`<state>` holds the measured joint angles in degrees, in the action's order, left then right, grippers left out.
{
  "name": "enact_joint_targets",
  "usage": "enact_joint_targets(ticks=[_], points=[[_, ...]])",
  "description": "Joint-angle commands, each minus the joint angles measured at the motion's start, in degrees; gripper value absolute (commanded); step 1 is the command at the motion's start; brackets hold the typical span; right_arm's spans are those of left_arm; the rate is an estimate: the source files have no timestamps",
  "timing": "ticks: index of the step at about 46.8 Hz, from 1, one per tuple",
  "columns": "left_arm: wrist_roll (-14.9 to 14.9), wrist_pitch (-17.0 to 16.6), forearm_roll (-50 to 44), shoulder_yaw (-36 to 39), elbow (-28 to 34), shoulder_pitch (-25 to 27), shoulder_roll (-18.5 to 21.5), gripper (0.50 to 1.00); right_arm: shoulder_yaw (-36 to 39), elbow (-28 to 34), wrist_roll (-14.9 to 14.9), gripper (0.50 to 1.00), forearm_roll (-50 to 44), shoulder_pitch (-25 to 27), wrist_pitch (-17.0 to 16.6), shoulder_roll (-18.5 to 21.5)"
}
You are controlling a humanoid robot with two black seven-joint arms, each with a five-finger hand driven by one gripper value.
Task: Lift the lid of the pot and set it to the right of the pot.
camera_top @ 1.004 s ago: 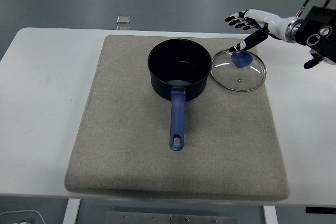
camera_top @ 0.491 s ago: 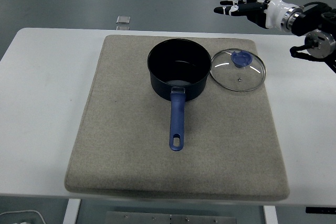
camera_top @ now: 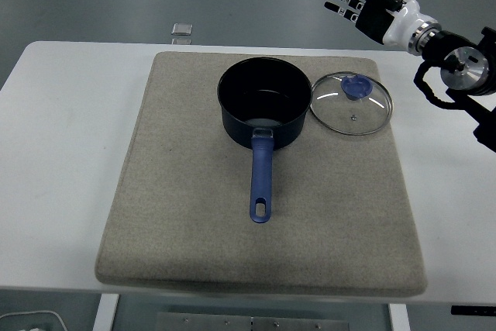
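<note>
A dark blue pot [camera_top: 262,106] with a blue handle [camera_top: 262,178] pointing toward the near edge stands uncovered on the grey mat [camera_top: 194,215]. The glass lid [camera_top: 352,104] with its blue knob [camera_top: 356,87] lies flat on the mat, just right of the pot and touching or nearly touching its rim. My right hand [camera_top: 363,4] hovers high above and behind the lid at the upper right, fingers spread, holding nothing. The left arm does not show.
The mat lies on a white table [camera_top: 54,160]. A small square object [camera_top: 182,31] sits at the table's far edge, behind the mat.
My right hand left the lid's knob, rose up and back away from it, and turned its spread fingers upward. The lid stays where it lay.
</note>
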<state>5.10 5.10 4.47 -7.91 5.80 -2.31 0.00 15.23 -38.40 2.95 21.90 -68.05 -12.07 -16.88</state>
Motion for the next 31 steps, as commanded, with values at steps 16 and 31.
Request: enact_joint_targets(ticks=[16,31], points=[[0.0,0.0,-0.07,0.0,0.0,0.03,0.0,1.0,0.24,1.83,0.56,0.905,1.22,3.01,-0.23,0.18],[0.0,0.0,0.02,0.0,0.0,0.03,0.0,1.0,-0.02,1.83,0.56,0.907,0.96,3.89,-0.23,0.18]])
